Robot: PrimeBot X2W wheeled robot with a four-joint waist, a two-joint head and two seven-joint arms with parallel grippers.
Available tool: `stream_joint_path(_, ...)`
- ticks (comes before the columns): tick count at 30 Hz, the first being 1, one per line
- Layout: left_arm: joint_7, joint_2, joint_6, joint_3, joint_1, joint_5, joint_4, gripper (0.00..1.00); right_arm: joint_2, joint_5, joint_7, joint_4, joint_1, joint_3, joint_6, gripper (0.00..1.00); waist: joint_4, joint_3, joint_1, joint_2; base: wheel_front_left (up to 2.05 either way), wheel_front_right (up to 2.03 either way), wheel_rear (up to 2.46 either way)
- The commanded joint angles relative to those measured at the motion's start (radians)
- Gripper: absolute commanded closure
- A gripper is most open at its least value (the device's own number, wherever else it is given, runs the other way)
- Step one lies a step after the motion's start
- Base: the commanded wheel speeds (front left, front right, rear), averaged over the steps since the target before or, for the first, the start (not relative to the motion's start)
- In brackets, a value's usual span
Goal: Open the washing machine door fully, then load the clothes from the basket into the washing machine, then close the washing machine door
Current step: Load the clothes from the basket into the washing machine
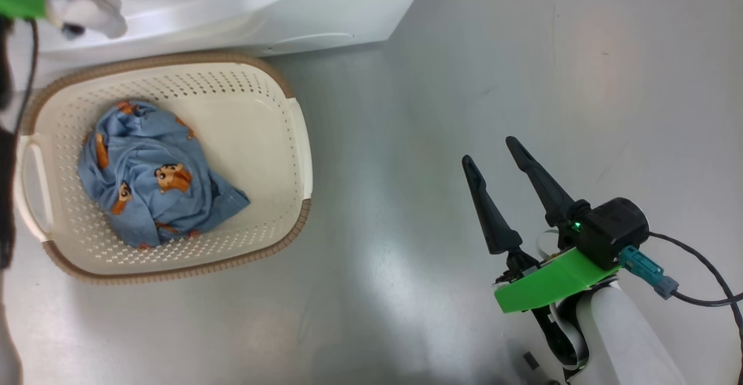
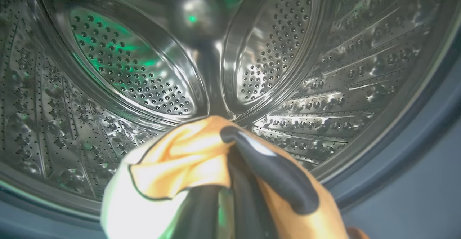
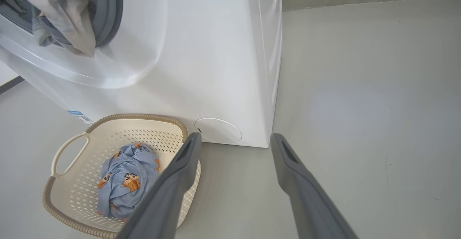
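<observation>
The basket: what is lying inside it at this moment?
One crumpled light blue garment with orange-brown cartoon figures lies in the basket, toward the robot's left; the perforated bottom beside it is bare. Anything under the garment is covered.

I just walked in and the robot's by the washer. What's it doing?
It is loading laundry. The left gripper has its fingers shut on a pale cloth, right at the steel drum of the washing machine. A blue cartoon-print garment lies in the basket, not yet loaded. The right gripper hangs open over the floor, holding nothing.
</observation>
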Motion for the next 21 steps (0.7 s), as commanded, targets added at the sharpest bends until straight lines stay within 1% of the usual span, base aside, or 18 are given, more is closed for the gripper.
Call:
stream_joint_path(1, 0.017, 0.046, 0.0, 0.013, -0.061, 0.008, 0.025, 1.0, 0.012, 0.021, -0.005, -0.017, 0.04, 0.025, 0.002, 0.0, -0.007, 0.019, -0.0001, -0.0001, 0.0, 0.0, 0.0)
stream_joint_path(2, 0.017, 0.046, 0.0, 0.013, -0.061, 0.008, 0.025, 1.0, 0.012, 0.021, -0.005, -0.017, 0.04, 0.025, 0.002, 0.0, -0.007, 0.019, -0.0001, -0.0001, 0.0, 0.0, 0.0)
stream_joint_path(12, 0.093, 0.02, 0.0, -0.05, -0.233, 0.025, 0.23, 1.0, 0.012, 0.049, -0.005, -0.033, 0.084, 0.016, 0.002, 0.0, -0.012, 0.079, -0.0001, -0.0001, 0.0, 0.0, 0.0)
stream_joint_path(16, 0.077, 0.023, 0.018, -0.054, -0.304, 0.04, 0.286, 1.0, 0.012, 0.058, -0.005, -0.045, 0.09, 0.021, 0.002, 0.0, -0.021, 0.108, -0.0001, -0.0001, 0.0, 0.0, 0.0)
stream_joint_path(19, 0.045, 0.028, 0.026, -0.06, -0.348, 0.053, 0.321, 1.0, 0.012, 0.063, -0.005, -0.048, 0.096, 0.03, 0.002, 0.0, -0.027, 0.119, -0.0001, -0.0001, 0.0, 0.0, 0.0)
stream_joint_path(21, 0.007, 0.038, 0.035, -0.076, -0.376, 0.082, 0.333, 1.0, 0.012, 0.066, -0.005, -0.05, 0.1, 0.035, 0.002, 0.0, -0.032, 0.126, -0.0001, -0.0001, 0.0, 0.0, 0.0)
